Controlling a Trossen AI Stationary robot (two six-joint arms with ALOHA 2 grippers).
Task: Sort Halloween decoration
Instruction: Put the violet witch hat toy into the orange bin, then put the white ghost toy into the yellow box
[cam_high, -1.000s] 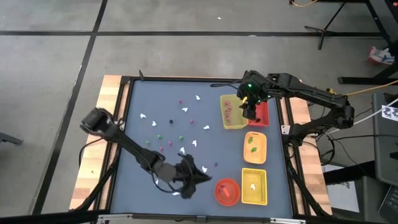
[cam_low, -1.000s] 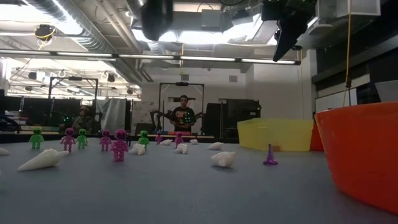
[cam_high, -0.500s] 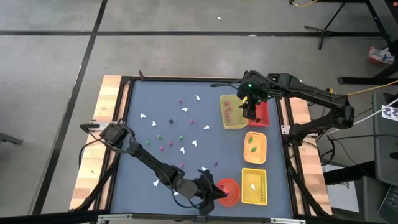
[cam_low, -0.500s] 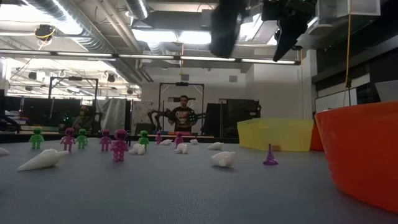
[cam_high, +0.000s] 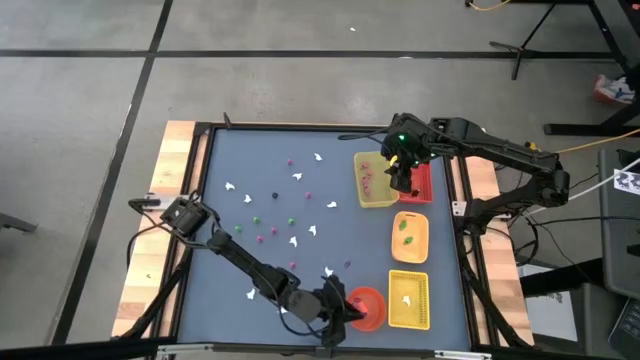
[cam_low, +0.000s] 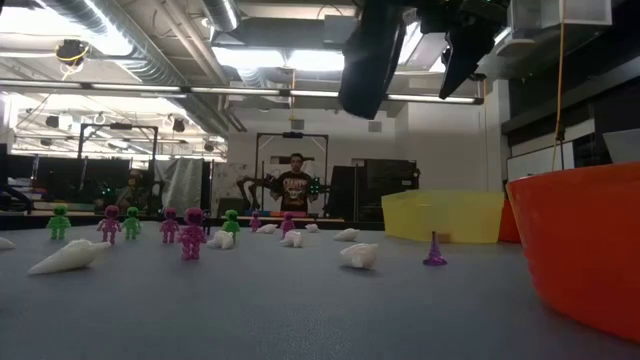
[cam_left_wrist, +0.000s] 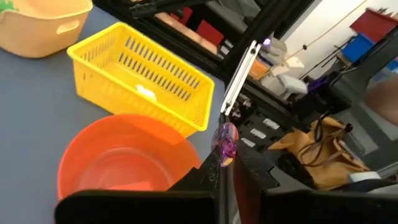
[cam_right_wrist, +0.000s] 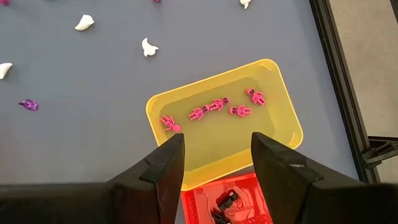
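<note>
Small white ghost shapes (cam_high: 312, 230), pink figures (cam_low: 191, 232) and green figures (cam_low: 58, 222) stand scattered on the blue-grey table (cam_high: 250, 170). My left gripper (cam_high: 351, 313) is shut on a tiny purple piece (cam_left_wrist: 225, 140) over the near-left rim of the round orange bowl (cam_high: 368, 308). My right gripper (cam_right_wrist: 217, 142) hangs open above the yellow tray (cam_right_wrist: 273, 134), which holds several pink figures (cam_right_wrist: 214, 106). Nothing is between its fingers. My left gripper pinches the purple piece (cam_left_wrist: 224, 149) between its two fingertips; the piece's upper part sticks out past them. The fingers reach in nearly level, slanting slightly down, from the table's left. The piece is lifted clear, above the orange bowl's rim (cam_left_wrist: 186, 149).
A yellow basket (cam_high: 408, 298) with a white piece stands right of the bowl. Farther back stand a tan tray (cam_high: 410, 235) with green pieces and a red tray (cam_right_wrist: 245, 199) with dark pieces. A purple cone (cam_low: 434, 250) stands on the table near the bowl. People stand in the room behind.
My left gripper has travelled toward the table's right and near edge, sinking a little, from the open table to the orange bowl's rim, keeping the purple piece. Most of the move fell in the first half second. My right arm has kept still.
</note>
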